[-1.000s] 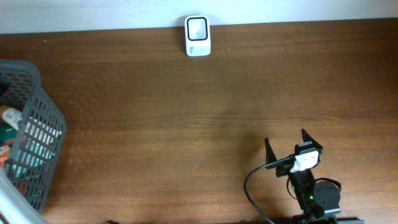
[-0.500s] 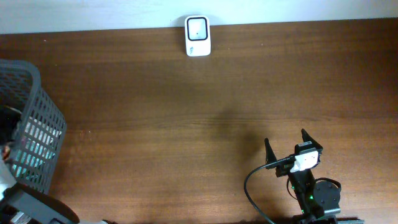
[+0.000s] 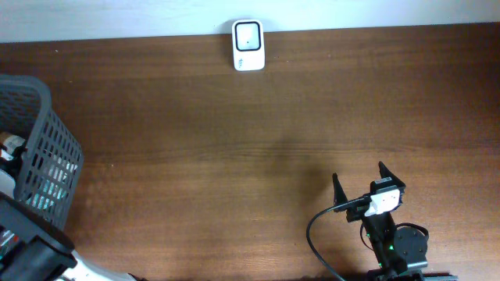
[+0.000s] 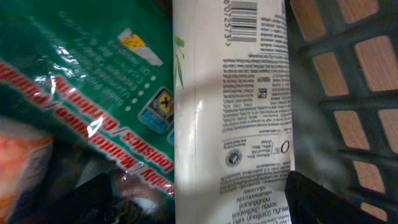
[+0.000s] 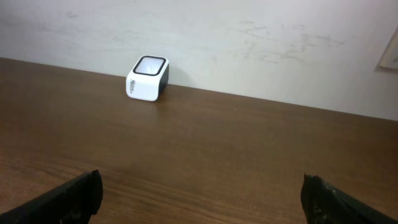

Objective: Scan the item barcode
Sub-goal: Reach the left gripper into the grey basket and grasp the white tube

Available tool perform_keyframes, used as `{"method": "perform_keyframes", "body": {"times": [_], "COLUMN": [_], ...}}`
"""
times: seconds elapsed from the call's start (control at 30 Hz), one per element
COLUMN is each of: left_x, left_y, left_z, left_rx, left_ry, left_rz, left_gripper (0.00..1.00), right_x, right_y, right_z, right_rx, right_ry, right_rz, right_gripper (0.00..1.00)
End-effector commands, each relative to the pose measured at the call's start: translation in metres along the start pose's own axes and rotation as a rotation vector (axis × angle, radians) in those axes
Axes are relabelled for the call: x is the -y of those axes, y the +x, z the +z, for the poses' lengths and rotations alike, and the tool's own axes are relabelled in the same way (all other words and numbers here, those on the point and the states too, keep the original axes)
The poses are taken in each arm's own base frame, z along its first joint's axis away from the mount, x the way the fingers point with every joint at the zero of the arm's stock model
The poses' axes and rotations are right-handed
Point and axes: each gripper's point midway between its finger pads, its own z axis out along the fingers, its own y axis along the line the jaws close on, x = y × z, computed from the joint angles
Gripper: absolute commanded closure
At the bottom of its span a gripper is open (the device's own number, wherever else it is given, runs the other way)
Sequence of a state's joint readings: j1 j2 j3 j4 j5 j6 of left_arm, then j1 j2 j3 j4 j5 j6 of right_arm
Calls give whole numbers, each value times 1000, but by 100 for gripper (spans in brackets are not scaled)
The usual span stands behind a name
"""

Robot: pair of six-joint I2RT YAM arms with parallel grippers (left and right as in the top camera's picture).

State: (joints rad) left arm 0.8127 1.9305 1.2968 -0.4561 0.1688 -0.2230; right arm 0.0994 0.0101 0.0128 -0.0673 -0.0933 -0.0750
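You had the brown worktop (image 3: pixel 234 140) filling the overhead view, bare wood across its middle. The dark mesh basket (image 3: pixel 48 152) sat at its left edge, part of it cut off by the frame. Your left arm (image 3: pixel 31 254) showed at the near left corner, just beside the basket. Your right arm (image 3: pixel 394 246) stood by the near edge, towards the right.

Your right gripper (image 3: pixel 358 173) was spread fully wide and held nothing. It pointed across the wood towards the far edge, and its wrist camera showed only table between the fingers.

Your left gripper (image 4: pixel 208 199) was down inside the basket, with the mesh wall on the right of its wrist view. Its fingers were wide apart, one either side of the white tube (image 4: pixel 230 112). The right finger (image 4: pixel 323 199) was at the tube's edge and the left finger was off it, so nothing was gripped.

A green packet (image 4: pixel 93 93) with red lettering lay against the tube's left side, and something orange (image 4: pixel 18 155) lay beyond that.

The tube lay lengthwise away from the fingers, printed side up. The white scanner (image 3: pixel 248 44) stood at the middle of the far edge, well apart from the basket. The barcode (image 4: pixel 239 22) was at the tube's far end, facing up.
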Motion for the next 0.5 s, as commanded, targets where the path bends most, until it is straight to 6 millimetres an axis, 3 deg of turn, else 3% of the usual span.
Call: {"method": "perform_keyframes", "body": {"times": [0.0, 0.1, 0.23, 0.33, 0.47], "left_x": [6, 15, 20, 27, 42], "left_y": [24, 31, 20, 5, -25], "left_z": [31, 41, 35, 18, -31], "left_rx": [-78, -94, -65, -15, 108], "left_ry": [15, 23, 31, 43, 71], "left_rz": [48, 75, 80, 89, 110], "left_gripper": [16, 37, 68, 83, 96], "right_x": [0, 0, 0, 0, 0], "right_y": [3, 3, 3, 3, 3], "right_z": [0, 0, 0, 0, 0], "right_rx": [-4, -4, -4, -4, -4], "right_ry": [2, 2, 2, 2, 2], "right_rz": [4, 4, 4, 4, 4], "right_gripper": [2, 2, 2, 2, 2]}}
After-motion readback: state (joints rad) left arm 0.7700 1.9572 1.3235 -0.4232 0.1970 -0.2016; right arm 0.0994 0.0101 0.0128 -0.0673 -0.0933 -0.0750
